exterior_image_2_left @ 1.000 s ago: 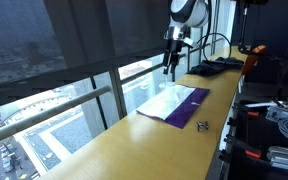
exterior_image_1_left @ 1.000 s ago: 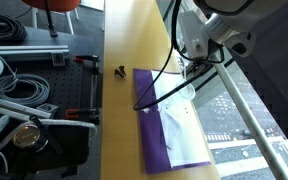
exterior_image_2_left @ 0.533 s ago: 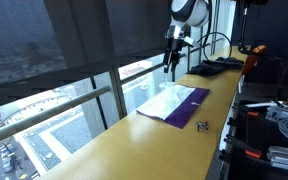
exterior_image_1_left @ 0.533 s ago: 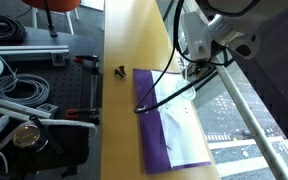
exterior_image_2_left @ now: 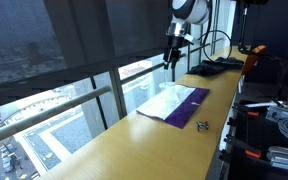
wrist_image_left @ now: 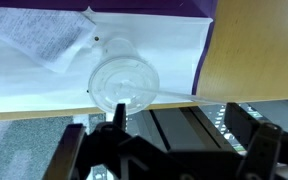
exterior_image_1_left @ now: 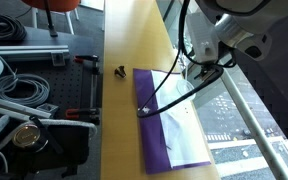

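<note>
The round clear piece [wrist_image_left: 124, 86] is shown in the wrist view. There it lies at centre frame on the white sheet [wrist_image_left: 179, 55], just above the end effector [wrist_image_left: 167, 152]. The fingers [wrist_image_left: 72, 150] are also seen clearly in the wrist view. They stand far apart at the lower left and lower right of the frame, and nothing is held between them. A strip of the purple mat [wrist_image_left: 154, 8] is seen along the top edge, and bare wood of the surface [wrist_image_left: 259, 60] at the right.

In an exterior view, the end effector [exterior_image_2_left: 168, 63] is seen hanging above the far end of the mat, clear of the surface. A black cable [exterior_image_1_left: 164, 85] is shown in an exterior view from above, running across the upper part of the mat from the arm. A small black object [exterior_image_1_left: 119, 70] is seen in both exterior views on bare wood just beyond a corner of the mat, but not in the wrist view.

Counted: one end effector, one round clear piece, one white sheet, one purple mat, one black cable and one small black object.
</note>
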### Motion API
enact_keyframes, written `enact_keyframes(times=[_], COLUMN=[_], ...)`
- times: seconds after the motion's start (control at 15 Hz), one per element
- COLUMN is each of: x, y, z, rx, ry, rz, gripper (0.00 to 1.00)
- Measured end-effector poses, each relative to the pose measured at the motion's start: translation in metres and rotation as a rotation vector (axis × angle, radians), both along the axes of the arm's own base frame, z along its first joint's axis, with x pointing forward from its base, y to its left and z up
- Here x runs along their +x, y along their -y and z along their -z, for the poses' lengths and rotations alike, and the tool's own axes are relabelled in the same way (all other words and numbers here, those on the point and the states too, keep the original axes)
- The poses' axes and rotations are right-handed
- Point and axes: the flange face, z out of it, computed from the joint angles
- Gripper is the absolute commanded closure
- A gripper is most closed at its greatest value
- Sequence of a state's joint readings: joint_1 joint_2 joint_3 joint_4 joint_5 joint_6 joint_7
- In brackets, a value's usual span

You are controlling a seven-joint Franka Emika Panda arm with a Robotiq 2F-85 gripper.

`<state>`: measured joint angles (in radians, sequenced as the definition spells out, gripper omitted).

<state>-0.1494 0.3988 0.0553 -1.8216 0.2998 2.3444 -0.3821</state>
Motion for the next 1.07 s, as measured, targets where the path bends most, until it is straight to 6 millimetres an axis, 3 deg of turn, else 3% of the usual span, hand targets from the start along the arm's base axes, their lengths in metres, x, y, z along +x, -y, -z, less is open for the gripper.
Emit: enact_keyframes(times=[0.47,1.07], x=[0.002,-0.002], y=[-0.005,-0.019], z=[-0.007,0.004], rx=[-0.002,0.001], ry=[0.016,-0.008], rz=[-0.018,-0.040], gripper=[0.00,0.00])
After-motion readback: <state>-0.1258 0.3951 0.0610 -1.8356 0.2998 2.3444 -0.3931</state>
